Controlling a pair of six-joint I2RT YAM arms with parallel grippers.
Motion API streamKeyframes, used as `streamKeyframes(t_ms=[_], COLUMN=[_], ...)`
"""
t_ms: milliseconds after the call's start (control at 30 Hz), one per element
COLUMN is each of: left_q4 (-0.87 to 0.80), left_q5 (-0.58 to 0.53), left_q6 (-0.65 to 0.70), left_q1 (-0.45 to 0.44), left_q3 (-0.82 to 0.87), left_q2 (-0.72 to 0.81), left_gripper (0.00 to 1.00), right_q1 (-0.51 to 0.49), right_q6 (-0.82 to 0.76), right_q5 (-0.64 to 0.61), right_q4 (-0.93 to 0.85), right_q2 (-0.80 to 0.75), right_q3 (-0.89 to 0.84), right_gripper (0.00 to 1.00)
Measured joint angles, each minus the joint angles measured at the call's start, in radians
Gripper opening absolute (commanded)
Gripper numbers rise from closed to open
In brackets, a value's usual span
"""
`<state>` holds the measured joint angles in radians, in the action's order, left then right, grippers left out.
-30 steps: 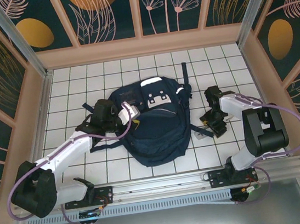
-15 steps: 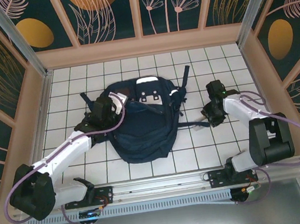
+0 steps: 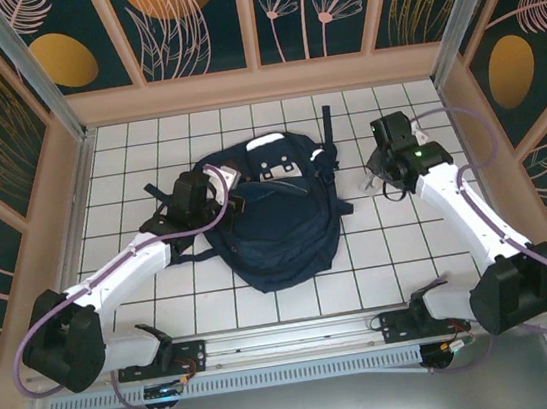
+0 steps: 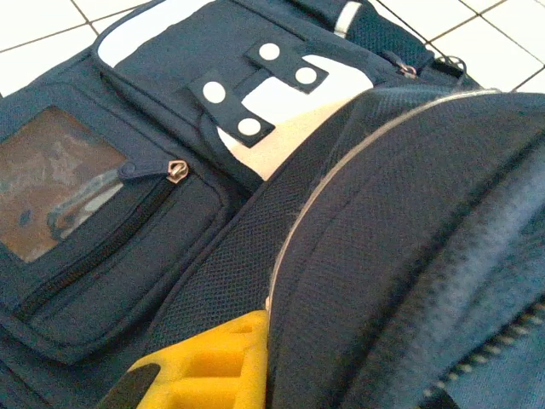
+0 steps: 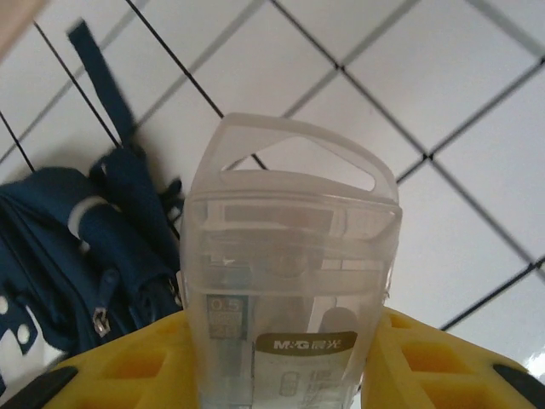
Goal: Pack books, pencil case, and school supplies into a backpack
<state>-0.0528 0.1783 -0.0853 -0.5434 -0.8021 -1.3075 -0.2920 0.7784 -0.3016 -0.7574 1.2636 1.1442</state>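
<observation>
There's the right gripper above the white tiles, its yellow fingers closed partway around a small clear plastic pack that stands upright between them. The backpack lies off to its left. The left gripper is pinched almost fully together on the backpack's dark fabric edge, with one finger tucked right against the mesh-lined flap.
</observation>
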Motion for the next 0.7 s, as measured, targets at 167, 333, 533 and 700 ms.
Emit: streamKeyframes(t_ms=[167,333,533,700], left_q4=[0.043,0.089,0.044,0.048], left_q5=[-0.01,0.032,0.164,0.226], left_q6=[-0.124,-0.253,-0.328,-0.328], left_q1=[0.012,0.038,0.013,-0.05], left_q3=[0.017,0.034,-0.14,-0.201], left_q2=[-0.005,-0.055,-0.256,-0.286], left_gripper=[0.0,0.0,0.0,0.0], right_q1=[0.005,0.07,-0.05,-0.245], right_q6=[-0.102,-0.113,0.095,0.308], right_q5=[-0.19,-0.097,0.298,0.443], right_q4=[0.028,0.023,0.097,0.146], right_q2=[0.008,-0.011,-0.17,-0.163], right_q3=[0.068,0.117,0.015,-0.091], right_gripper=[0.38,0.37,0.37,0.38])
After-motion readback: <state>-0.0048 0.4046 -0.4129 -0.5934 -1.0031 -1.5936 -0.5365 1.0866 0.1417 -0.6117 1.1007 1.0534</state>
